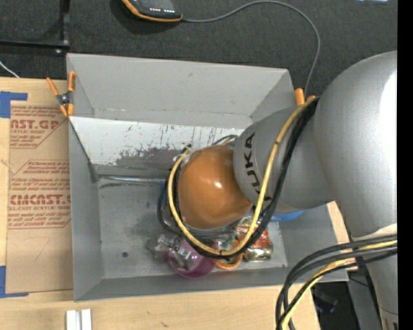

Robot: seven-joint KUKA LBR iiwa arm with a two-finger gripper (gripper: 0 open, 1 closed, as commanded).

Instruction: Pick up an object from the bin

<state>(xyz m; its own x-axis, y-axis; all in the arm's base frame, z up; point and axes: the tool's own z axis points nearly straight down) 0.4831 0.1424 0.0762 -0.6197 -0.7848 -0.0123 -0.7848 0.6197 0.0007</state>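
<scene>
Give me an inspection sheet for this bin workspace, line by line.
surface: grey metal bin, floor scuffed, bare on its left part.
job's things: small heap at the front right; purple piece, red-and-green packet and grey metallic piece nearest the hand.
clutter: blue thing, half under the arm.
hand: beneath the orange wrist cover, over the heap; open or shut cannot be told.
cables: yellow and black cables loop round the cover.
surroundings: orange-and-black device on the dark surface behind the bin.
</scene>
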